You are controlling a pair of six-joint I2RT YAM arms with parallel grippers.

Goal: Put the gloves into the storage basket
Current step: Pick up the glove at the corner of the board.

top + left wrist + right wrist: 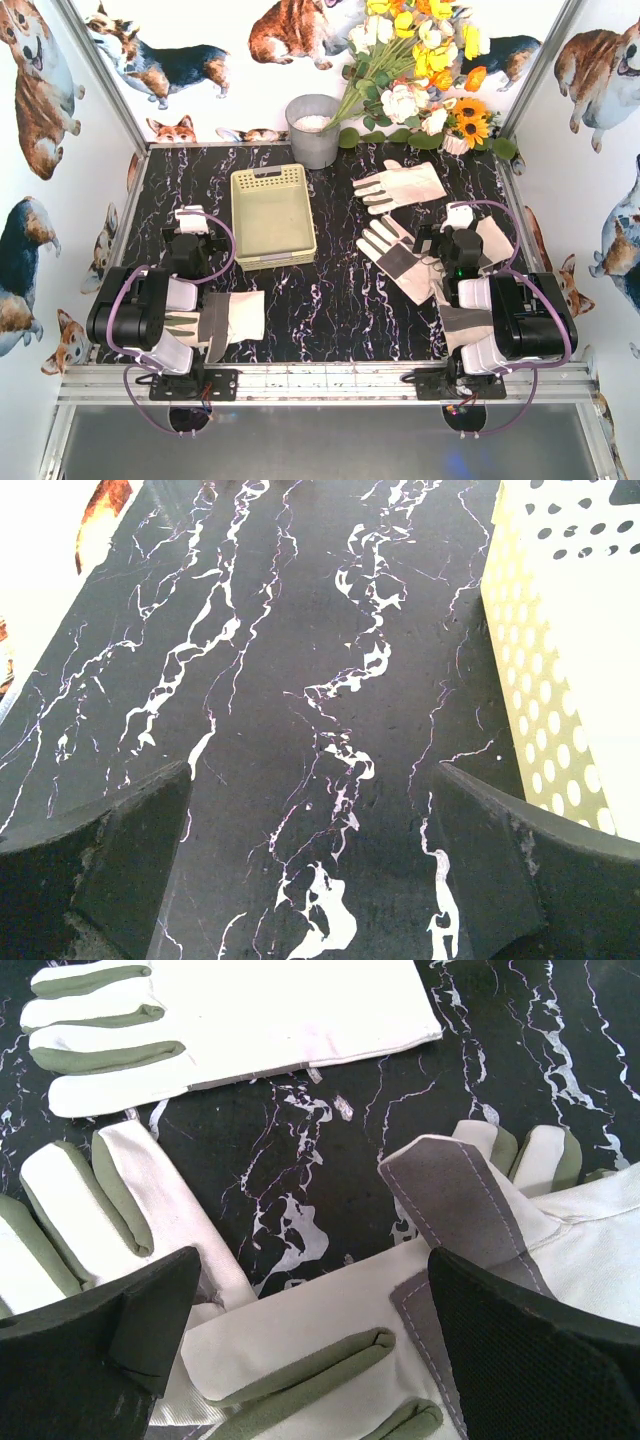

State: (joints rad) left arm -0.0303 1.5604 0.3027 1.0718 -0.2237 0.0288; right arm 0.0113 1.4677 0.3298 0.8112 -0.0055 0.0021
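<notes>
The pale yellow-green storage basket (272,215) stands empty at the table's middle left; its perforated wall shows in the left wrist view (560,680). Several cream-white gloves lie flat: one at the back (400,185), one in the middle (393,255), others under and beside the right arm (462,322), and one under the left arm (228,318). My left gripper (192,216) is open and empty over bare table (315,880), just left of the basket. My right gripper (458,218) is open above overlapping gloves (310,1350), with one glove's grey-green fingers (300,1370) between the jaws.
A grey metal bucket (314,130) and a bunch of artificial flowers (420,70) stand at the back behind the basket. Corgi-print walls close in the black marbled table (340,300) on three sides. An aluminium rail (320,380) runs along the near edge.
</notes>
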